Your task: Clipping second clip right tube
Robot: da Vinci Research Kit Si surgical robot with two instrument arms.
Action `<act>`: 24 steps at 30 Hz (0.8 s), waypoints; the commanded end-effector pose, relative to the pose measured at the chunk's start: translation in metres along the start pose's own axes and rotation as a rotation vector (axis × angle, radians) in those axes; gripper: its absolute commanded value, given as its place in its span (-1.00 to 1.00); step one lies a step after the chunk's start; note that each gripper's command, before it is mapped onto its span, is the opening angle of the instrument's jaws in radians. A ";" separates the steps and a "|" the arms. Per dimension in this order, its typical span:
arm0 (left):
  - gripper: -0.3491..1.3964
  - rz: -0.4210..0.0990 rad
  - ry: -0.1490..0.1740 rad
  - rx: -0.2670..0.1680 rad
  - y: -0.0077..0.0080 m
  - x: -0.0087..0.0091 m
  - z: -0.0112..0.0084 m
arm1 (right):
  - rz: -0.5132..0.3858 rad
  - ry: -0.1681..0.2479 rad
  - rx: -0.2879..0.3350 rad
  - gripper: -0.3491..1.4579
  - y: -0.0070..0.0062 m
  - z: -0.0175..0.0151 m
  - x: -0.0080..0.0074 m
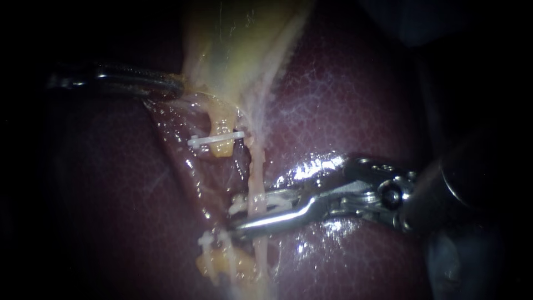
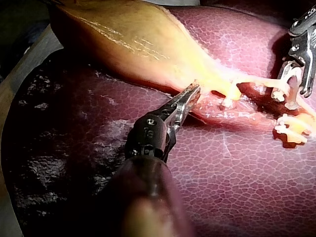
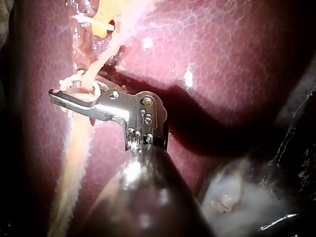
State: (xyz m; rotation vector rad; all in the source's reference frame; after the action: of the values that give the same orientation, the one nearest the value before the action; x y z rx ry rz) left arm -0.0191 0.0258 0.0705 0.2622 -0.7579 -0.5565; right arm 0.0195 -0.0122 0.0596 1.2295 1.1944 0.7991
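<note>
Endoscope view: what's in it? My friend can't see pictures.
The right instrument holds a white clip in its jaws around a pale tube on the dark red liver. The left instrument grips the yellowish gallbladder above, and another clip sits on a neighbouring tube.

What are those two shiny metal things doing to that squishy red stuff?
Two robot instruments are working on a dark red liver. The left slim metal instrument pinches pale yellow tissue at the edge of the yellowish gallbladder. The right slim metal instrument grips a small white plastic clip around the thin pale right tube. Three more white clips sit nearby, one above and two below.
</note>
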 end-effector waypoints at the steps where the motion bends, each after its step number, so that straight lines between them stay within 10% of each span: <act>1: -1.00 0.000 0.000 0.000 0.0000 0.0000 0.0001 | -0.001 -0.002 0.000 -0.17 0.0001 -0.0001 0.0000; 14: -1.00 0.000 0.000 0.000 0.0000 0.0000 0.0000 | 0.021 -0.016 0.023 -0.99 0.0007 0.0001 0.0003; 24: -1.00 0.000 0.000 0.000 0.0000 0.0001 0.0000 | 0.046 -0.017 0.027 -1.00 0.0011 -0.0001 0.0009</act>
State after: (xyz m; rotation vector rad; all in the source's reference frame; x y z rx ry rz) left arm -0.0190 0.0258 0.0706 0.2625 -0.7577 -0.5568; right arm 0.0198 -0.0112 0.0604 1.2873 1.1699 0.8068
